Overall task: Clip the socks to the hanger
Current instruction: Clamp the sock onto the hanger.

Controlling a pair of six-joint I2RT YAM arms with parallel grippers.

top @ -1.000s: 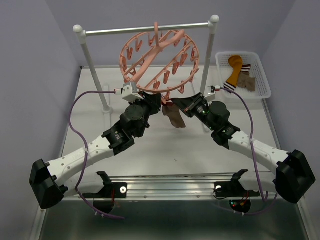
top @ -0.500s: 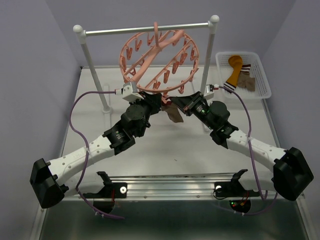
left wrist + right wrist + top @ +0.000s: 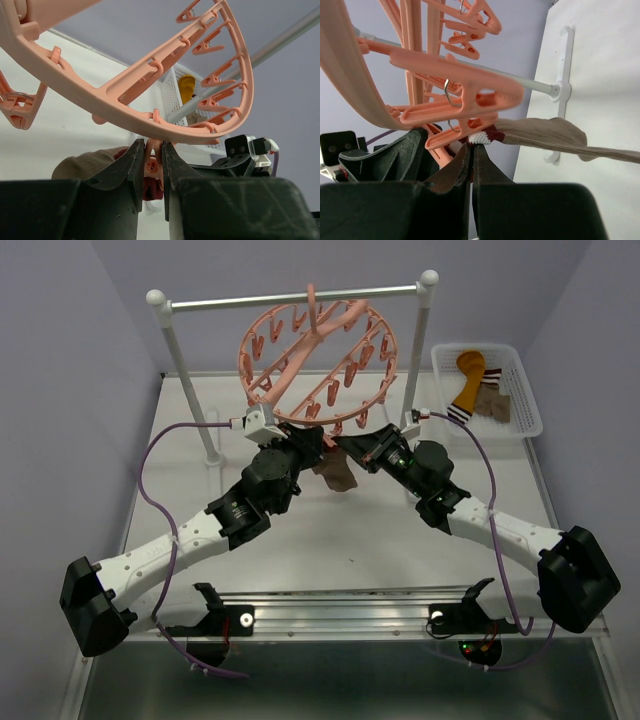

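Two pincers are meeting under the near rim of the pink ring hanger [image 3: 75, 85], so you're working one shared spot.

Left pincer [image 3: 153, 150] is standing narrow, squeezing one dangling clip [image 3: 151, 165] just under the rim. I'm guessing it's holding that clip open, but the fingers are hiding the clip's mouth.

Right pincer [image 3: 472, 147] is closed tight, pinching the brown sock [image 3: 545, 135] by its striped cuff [image 3: 482, 136]. The cuff edge is poking just past the fingertips.

Relation that matters: the cuff is sitting right at that clip, touching or just beside it. Neither wrist view is showing whether fabric is between the clip's halves, so I'm not calling it seated. The sock's long axis is running from the cuff away from the clip, and the body is hanging loose below both pincers over the tabletop [image 3: 300, 540].

The right arm is carrying the cuff and the left is tied up on the clip. You're likely looking at a short right-arm feed along the sock's axis, toward the left pincer, before the left lets go.

The hanger is hanging tilted by its hook on the metal rail [image 3: 290, 300], so I'm expecting it to swing if pushed.

The other socks, including a mustard sock [image 3: 470, 370], are lying in the white basket [image 3: 528, 390] at far right, well apart.
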